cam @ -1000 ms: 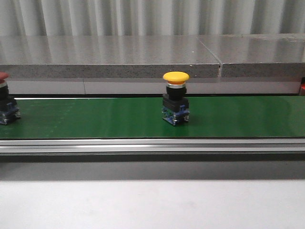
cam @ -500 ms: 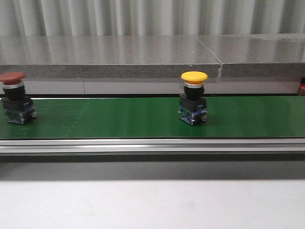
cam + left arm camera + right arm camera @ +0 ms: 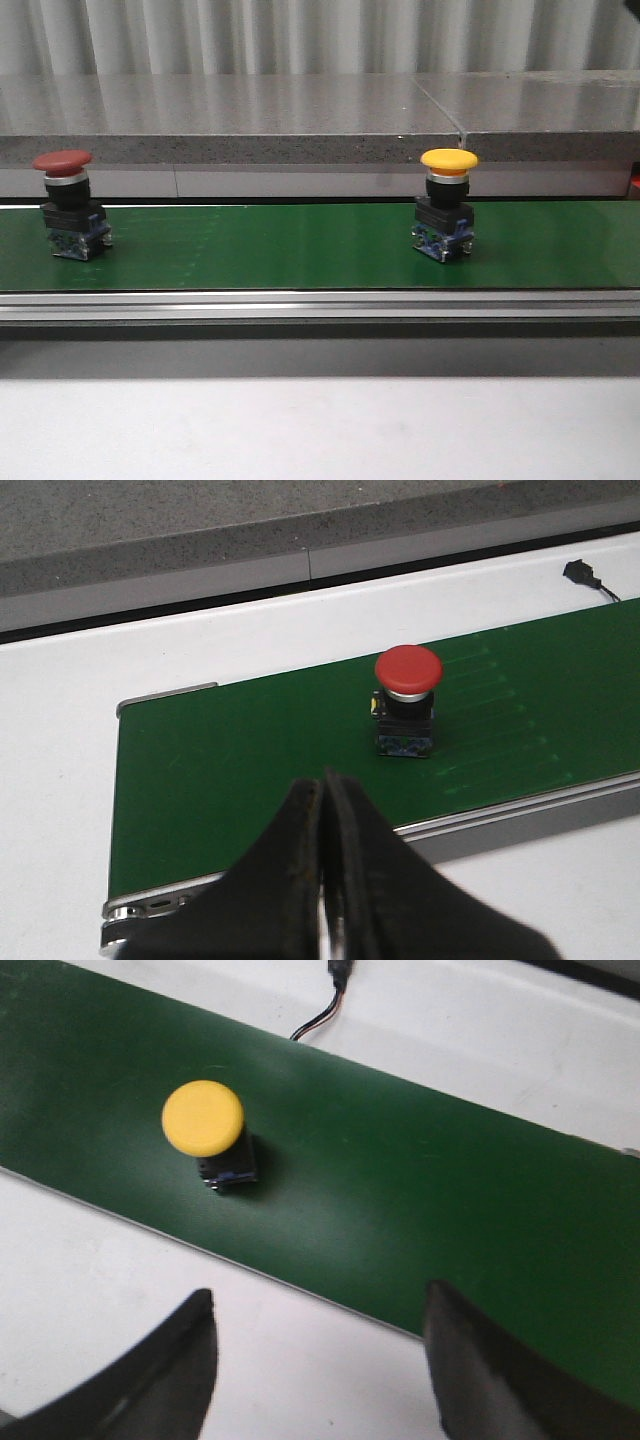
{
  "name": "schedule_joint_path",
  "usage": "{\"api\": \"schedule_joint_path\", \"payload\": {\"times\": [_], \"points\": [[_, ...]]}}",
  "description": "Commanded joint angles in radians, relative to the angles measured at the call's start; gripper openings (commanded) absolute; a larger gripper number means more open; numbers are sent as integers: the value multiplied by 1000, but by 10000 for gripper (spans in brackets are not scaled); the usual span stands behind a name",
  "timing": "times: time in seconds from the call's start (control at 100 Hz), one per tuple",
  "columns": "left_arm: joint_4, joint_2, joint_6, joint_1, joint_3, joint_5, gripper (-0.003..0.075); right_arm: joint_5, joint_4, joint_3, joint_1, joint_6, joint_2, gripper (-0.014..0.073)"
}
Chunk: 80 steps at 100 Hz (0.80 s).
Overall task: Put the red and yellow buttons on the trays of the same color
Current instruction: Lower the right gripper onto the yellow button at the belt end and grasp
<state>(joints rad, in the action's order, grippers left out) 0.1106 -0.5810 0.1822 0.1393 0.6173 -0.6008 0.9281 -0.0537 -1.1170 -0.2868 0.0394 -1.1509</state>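
Likely rigid and top-heavy, the yellow button (image 3: 204, 1118) on the belt (image 3: 300, 250) wants gripping at its black body; right gripper (image 3: 320, 1360) gapes apart, left gripper (image 3: 322, 810) pressed together.

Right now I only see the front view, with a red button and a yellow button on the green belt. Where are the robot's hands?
Observer: The left gripper hangs near the red button, fingers pressed shut.
Operator: And the other hand?
Observer: The right gripper is open, with the yellow button beyond its fingers, untouched.
Operator: Is anything else near the belt?
Observer: A dark cable lies on the white surface beside the green belt.
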Motion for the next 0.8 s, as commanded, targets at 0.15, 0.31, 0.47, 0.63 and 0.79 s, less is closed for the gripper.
{"api": "schedule_joint_path", "payload": {"times": [0.15,0.31,0.47,0.63,0.79], "points": [[9,0,0,7,26,67,-20,114,-66,-157,-4,21,-173,538],[9,0,0,7,26,67,-20,170,-90,-208,-4,77,-266,538],[9,0,0,7,26,67,-20,165,-100,-233,-4,105,-339,538],[9,0,0,7,26,67,-20,105,-100,-233,-4,123,-385,538],[9,0,0,7,26,67,-20,46,-89,-233,0,135,-427,531]]}}
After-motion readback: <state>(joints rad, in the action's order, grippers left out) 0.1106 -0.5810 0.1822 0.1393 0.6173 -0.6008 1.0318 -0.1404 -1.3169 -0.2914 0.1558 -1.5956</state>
